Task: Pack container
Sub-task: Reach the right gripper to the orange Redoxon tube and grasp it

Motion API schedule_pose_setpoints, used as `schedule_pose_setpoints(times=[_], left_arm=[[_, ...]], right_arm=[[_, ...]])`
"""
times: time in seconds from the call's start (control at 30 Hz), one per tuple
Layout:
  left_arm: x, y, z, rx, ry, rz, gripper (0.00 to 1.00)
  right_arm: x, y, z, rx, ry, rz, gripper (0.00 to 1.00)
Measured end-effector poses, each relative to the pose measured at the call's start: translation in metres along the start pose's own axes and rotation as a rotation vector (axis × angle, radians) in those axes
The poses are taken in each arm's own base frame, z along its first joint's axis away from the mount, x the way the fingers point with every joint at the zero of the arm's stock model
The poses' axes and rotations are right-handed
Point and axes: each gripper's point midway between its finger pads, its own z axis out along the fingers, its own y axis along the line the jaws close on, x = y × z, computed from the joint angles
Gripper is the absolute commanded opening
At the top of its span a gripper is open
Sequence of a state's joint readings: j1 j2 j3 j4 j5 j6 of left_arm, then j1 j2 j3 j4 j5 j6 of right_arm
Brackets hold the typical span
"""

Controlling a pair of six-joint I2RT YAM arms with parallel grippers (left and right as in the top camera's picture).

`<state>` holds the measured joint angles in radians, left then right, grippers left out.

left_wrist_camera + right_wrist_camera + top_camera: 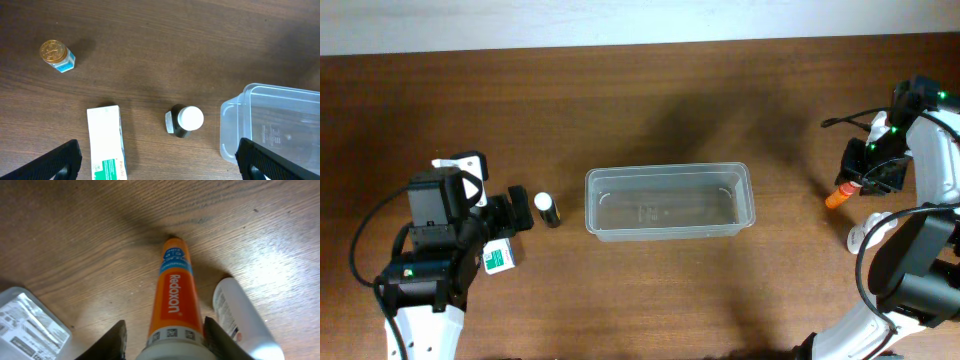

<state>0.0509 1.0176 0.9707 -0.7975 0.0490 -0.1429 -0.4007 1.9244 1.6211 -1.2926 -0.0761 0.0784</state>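
The clear container [669, 232] stands in the middle of the table with nothing in it; its corner shows in the left wrist view [235, 145] and the right wrist view [25, 325]. My left gripper [512, 217] is wide open above the table, left of the container, with nothing between its fingers [165, 167]. My right gripper [863, 178] is at the far right. Its fingers [167, 340] sit on either side of an orange Redoxon tube [175, 292], with a gap on the left side. The tube's tip [837, 197] sticks out below the gripper.
A dark bottle with a white cap [549, 208] [185, 121] stands just left of the container. A white and green box [500, 257] [106, 145] lies by my left gripper. A small gold-capped jar [57, 55] stands farther off. A white bottle [237, 317] [866, 235] stands beside the tube.
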Motion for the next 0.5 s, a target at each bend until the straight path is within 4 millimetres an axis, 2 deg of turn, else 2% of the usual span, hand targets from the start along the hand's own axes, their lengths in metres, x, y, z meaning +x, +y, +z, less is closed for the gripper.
schedule_pose_setpoints(times=[0.5], left_arm=[[0.0, 0.0, 0.0, 0.0, 0.0, 0.0, 0.99]], right_arm=[[-0.0053, -0.0062, -0.0002, 0.037, -0.022, -0.001, 0.2]])
